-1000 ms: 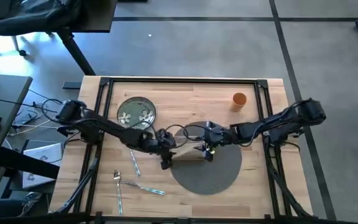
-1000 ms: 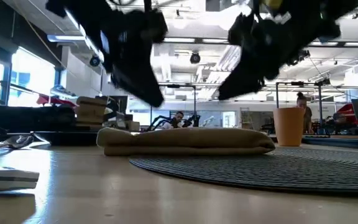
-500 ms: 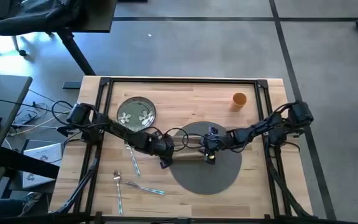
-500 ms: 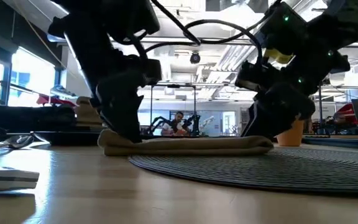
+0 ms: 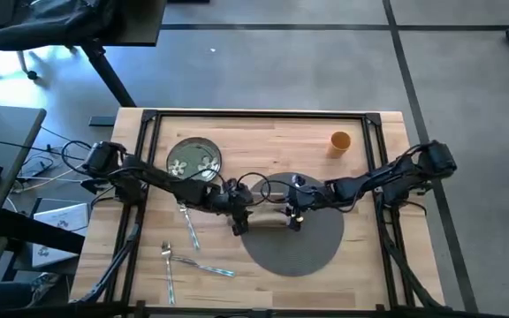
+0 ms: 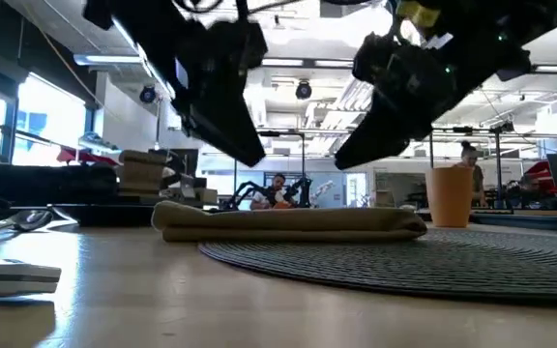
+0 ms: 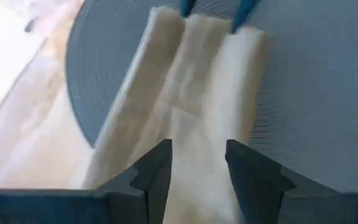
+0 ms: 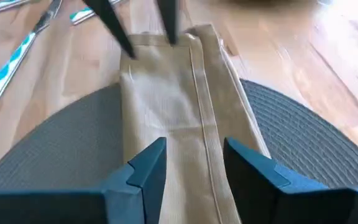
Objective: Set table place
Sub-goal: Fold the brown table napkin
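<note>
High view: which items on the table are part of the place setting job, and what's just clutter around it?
Job items:
mat
napkin, partly on the mat, between the left gripper and right gripper, both open above it
plate
cutlery
cup

Lying about, off the table:
cables
office chair

**Layout on the table**

The mat point(image 5: 300, 237) lies near the middle of the table point(image 5: 263, 132). The folded napkin point(image 5: 268, 218) rests across the mat's left edge, partly on the wood. The plate point(image 5: 193, 159) sits to the mat's upper left, the cup point(image 5: 340, 140) toward the far right corner. The cutlery point(image 5: 184, 252) lies left of the mat, nearer the front edge
</note>
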